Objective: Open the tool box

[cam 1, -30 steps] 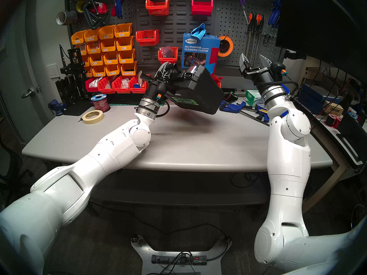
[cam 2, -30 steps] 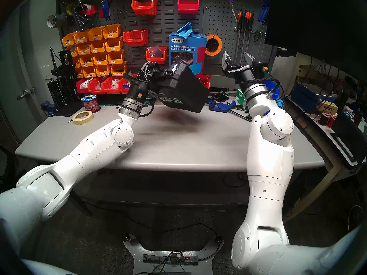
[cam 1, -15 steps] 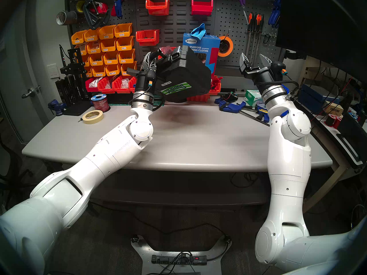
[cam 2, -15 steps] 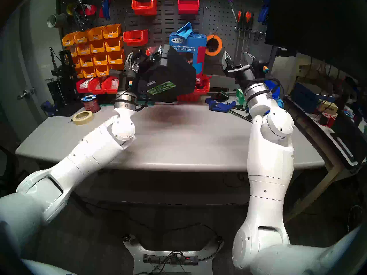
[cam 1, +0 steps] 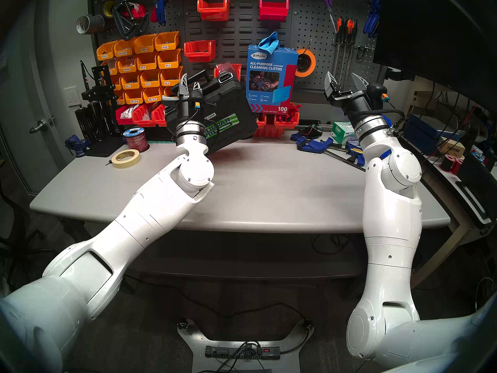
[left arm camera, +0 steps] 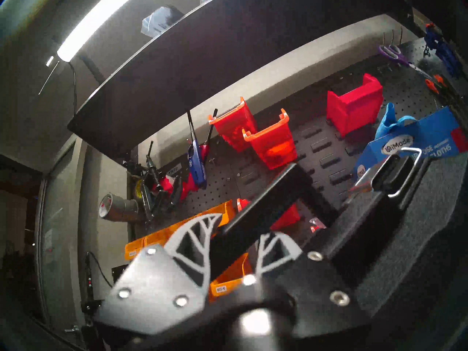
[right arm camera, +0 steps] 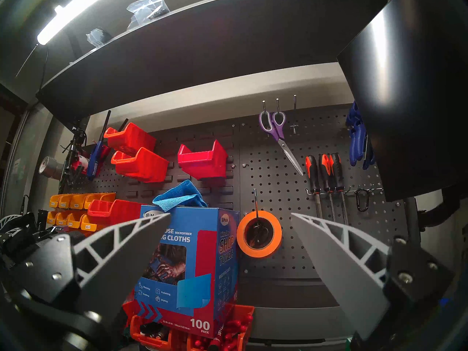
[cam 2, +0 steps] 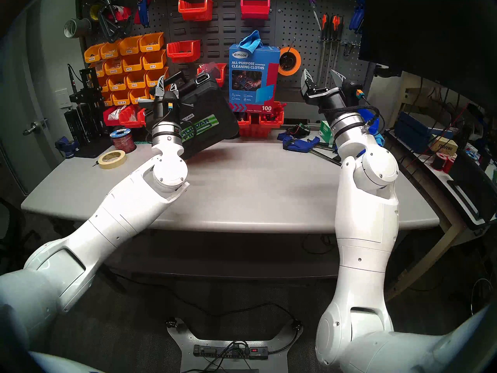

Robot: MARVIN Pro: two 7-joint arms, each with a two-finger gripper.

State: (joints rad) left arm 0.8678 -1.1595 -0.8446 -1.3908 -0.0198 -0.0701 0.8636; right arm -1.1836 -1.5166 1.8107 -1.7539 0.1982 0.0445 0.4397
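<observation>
The tool box (cam 1: 231, 106) (cam 2: 212, 108) is a black textured case with a green-striped label. It hangs tilted over the back left-centre of the grey table (cam 1: 269, 192), handle end up. My wrist hides its lowest corner, so I cannot tell whether it touches the table. A silver latch (left arm camera: 395, 175) stands flipped up on its top edge. My left gripper (cam 1: 190, 84) (left arm camera: 247, 226) points upward with its fingers parted. The black handle (left arm camera: 263, 206) runs loosely between them, with a gap beside it. My right gripper (cam 1: 345, 81) (right arm camera: 230, 215) is raised at the right, open and empty.
A masking tape roll (cam 1: 125, 159) and a red wire spool (cam 1: 135, 139) lie at the left. Blue clamps (cam 1: 314, 145) lie at the right. Behind the case stand a blue cleaning-cloth box (cam 1: 270, 76), red bins (cam 1: 279, 122) and the pegboard's orange bins (cam 1: 145, 68).
My left arm swung the case left, turning its label toward me. The fingers, shut on the handle before, have parted. The right arm has not moved.
</observation>
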